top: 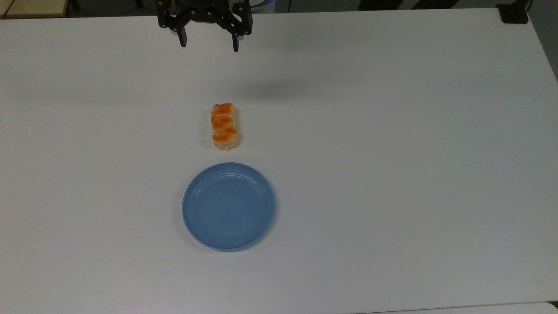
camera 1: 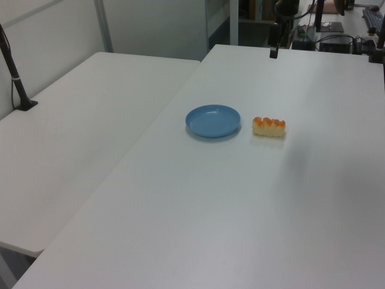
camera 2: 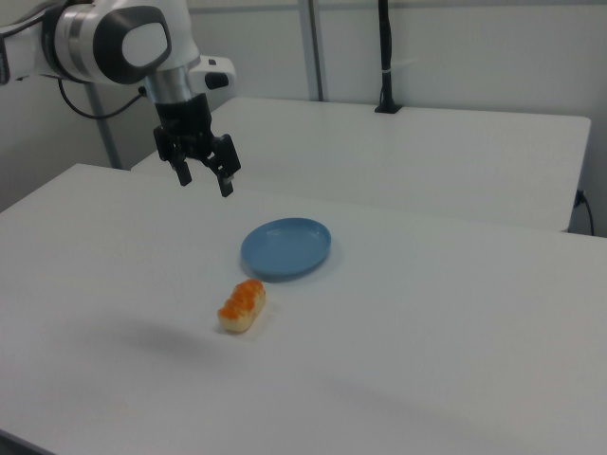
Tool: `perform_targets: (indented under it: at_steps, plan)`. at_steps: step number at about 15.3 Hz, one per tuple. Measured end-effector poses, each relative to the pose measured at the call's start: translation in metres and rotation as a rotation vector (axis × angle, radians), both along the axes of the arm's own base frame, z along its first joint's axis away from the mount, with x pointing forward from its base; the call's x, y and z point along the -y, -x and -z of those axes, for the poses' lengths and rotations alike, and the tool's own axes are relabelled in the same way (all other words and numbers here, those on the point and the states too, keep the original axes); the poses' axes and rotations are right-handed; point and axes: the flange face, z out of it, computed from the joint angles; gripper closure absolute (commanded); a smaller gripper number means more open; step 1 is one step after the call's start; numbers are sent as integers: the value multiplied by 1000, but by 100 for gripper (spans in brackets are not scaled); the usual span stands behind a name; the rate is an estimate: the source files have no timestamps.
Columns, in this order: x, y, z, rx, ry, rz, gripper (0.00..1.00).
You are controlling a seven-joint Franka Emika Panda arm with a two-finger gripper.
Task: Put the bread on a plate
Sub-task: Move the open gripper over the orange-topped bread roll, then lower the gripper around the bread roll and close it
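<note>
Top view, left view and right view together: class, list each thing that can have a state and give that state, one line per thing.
Small braided loaf of bread with orange-brown glaze: lying flat on the table, off the plate, ungrasped.
Round light-blue plate: upright on the table, nothing on it.
Black two-finger tool: open, holding nothing, raised above the table, away from the bread.
White table: bears the bread and plate.

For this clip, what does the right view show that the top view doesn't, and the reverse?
Right view alone: the white arm above the claw, a second table behind, and a black post standing on it.

Top view alone: the table's far right corner with a black block on it.

Both: the bread lying on the table, apart from the empty blue plate, and the open claw hanging in the air, clear of both.
</note>
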Motion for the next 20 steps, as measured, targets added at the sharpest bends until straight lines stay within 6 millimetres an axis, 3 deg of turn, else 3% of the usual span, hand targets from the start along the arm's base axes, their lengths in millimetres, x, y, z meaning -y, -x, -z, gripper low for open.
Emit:
perform_targets:
  at_steps: [5, 14, 20]
  plan:
    - [2, -2, 40, -56, 1, -42, 0]
    - [-1, -20, 174, -79, 12, -56, 0]
    - [-2, -17, 225, -109, 19, -79, 0]
